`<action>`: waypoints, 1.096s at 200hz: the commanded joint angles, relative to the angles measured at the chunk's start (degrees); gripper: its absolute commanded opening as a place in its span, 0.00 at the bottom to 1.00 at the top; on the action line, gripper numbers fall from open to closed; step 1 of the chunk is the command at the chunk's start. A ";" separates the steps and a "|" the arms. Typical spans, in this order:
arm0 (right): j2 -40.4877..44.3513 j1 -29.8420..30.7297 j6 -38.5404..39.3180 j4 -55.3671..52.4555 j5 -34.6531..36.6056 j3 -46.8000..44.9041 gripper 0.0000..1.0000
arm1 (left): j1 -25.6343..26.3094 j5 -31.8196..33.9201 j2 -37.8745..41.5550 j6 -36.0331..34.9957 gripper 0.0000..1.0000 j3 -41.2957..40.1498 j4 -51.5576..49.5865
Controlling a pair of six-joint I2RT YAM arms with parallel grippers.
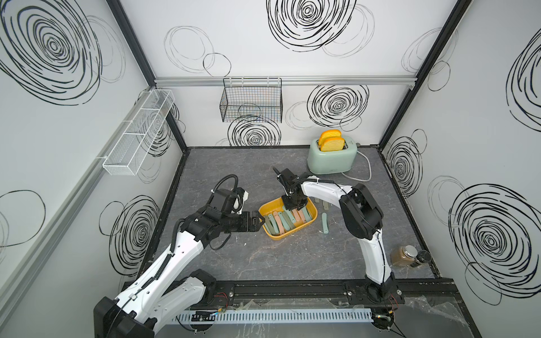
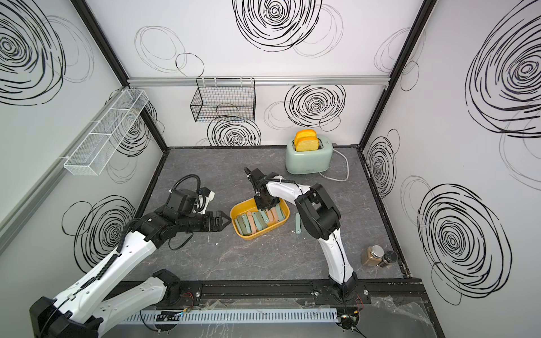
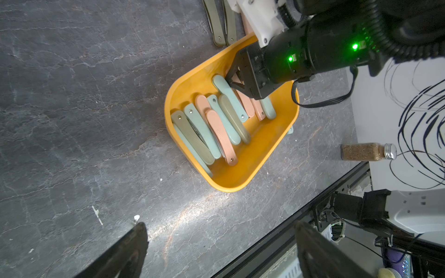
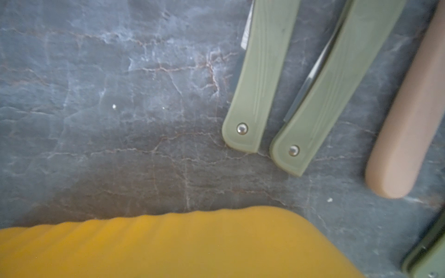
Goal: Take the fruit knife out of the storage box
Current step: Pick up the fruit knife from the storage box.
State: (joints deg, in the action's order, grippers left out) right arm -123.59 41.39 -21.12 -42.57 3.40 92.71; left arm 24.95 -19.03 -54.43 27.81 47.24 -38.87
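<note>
Right gripper (image 3: 234, 80): narrowed, down among folded fruit knives (image 3: 218, 127) in storage box (image 3: 243, 184); a grip cannot be told
Left gripper (image 1: 261, 223): wide, beside box rim

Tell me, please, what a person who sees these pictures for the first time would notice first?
Probably the yellow storage box in the middle of the dark table, full of folded pastel knives, with the right gripper reaching into it. Next, the mint toaster at the back holds two orange-crusted bread slices. The left gripper waits open beside the box.
</note>
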 commanded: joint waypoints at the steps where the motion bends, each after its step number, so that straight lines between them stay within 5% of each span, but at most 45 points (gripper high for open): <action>1: -2.48 -0.15 0.20 -1.68 -0.29 -1.01 0.26 | -0.47 -0.31 0.33 -0.82 0.98 -0.57 1.87; 118: 1.10 -1.75 -0.50 -9.50 0.75 12.43 0.23 | -0.49 -1.21 0.10 0.32 0.98 0.88 2.44; 219: 8.13 -3.81 -2.20 -10.52 0.20 9.12 0.23 | 3.60 -1.40 -2.80 1.50 0.98 2.92 5.42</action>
State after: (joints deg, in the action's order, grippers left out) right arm -121.58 38.98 -21.82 -51.00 3.49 103.70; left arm 26.52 -20.32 -55.96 28.56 47.70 -37.04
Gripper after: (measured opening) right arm 0.231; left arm 0.981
